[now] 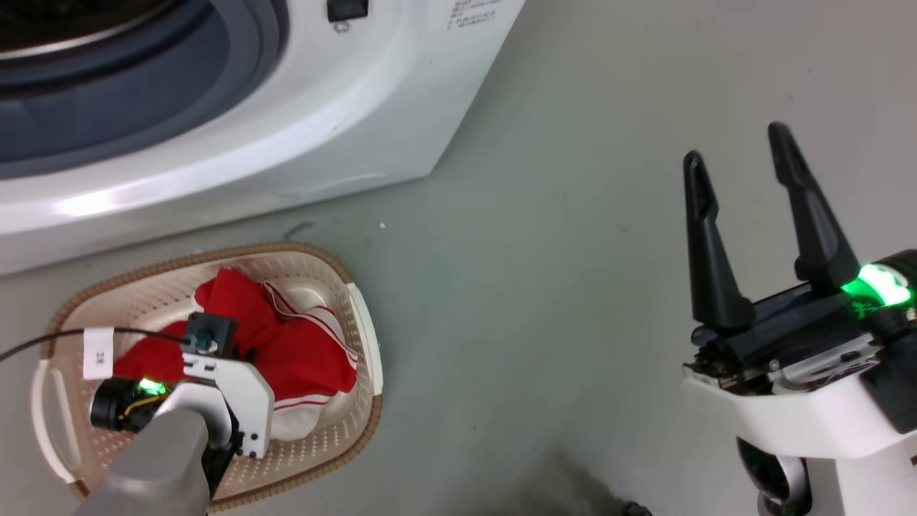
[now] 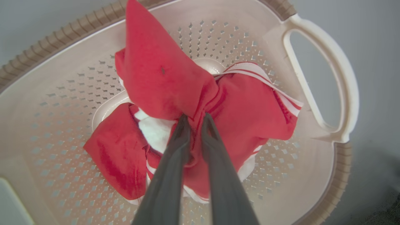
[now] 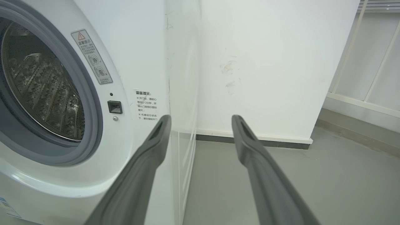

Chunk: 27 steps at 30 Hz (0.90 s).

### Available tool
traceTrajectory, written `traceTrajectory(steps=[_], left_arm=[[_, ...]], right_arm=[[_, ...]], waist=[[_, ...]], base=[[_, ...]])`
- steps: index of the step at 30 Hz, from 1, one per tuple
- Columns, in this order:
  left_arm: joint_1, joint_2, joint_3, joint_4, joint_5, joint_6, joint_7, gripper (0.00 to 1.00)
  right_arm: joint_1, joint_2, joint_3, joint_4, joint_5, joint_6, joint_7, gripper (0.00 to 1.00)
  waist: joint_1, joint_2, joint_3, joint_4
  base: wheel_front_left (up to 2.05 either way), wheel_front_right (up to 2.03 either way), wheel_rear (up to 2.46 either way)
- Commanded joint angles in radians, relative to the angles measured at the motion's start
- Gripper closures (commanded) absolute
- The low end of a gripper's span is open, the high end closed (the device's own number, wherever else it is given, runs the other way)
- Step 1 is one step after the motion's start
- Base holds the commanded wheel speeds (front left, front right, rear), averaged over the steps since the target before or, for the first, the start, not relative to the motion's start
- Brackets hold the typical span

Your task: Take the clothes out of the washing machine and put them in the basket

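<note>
1. Left tool (image 2: 194, 120) pinches the clothes (image 2: 162, 81) low inside the basket (image 2: 56, 140), seemingly to lay them down there
2. Right tool (image 1: 734, 143) hangs spread and empty near the washing machine (image 1: 344, 107), apparently idle

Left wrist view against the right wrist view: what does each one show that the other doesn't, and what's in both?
Left wrist view: the left pincer shut on the red clothes, inside the basket with its white handle. Right wrist view: the right pincer open, holding nothing, facing the washing machine with its steel drum, a warning sticker and a white wall. Both: grey floor.
</note>
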Motion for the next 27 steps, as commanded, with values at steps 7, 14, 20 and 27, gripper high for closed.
traceTrajectory(steps=[7,14,20,27], left_arm=[[-0.092,-0.021,-0.025,0.098,0.018,-0.020,0.036,1.00],[-0.139,-0.032,-0.022,0.134,0.009,-0.011,0.045,1.00],[-0.151,-0.039,-0.027,0.145,0.010,-0.015,0.034,0.00],[-0.113,-0.049,-0.036,0.152,0.008,-0.012,-0.003,0.00]], right_arm=[[-0.051,0.001,-0.018,-0.022,0.020,0.000,-0.003,0.00],[-0.070,0.001,-0.027,-0.028,0.026,0.000,-0.003,0.00],[-0.071,0.001,-0.023,-0.021,0.030,0.000,-0.003,0.00],[-0.050,0.001,-0.019,0.001,0.013,0.000,-0.003,0.00]], waist=[[-0.0002,0.0000,0.116,-0.017],[-0.0002,0.0000,0.169,-0.018],[-0.0002,0.0000,0.170,-0.020],[-0.0002,0.0000,0.110,-0.008]], base=[[0.00,0.00,0.00],[0.00,0.00,0.00],[0.00,0.00,0.00],[0.00,0.00,0.00]])
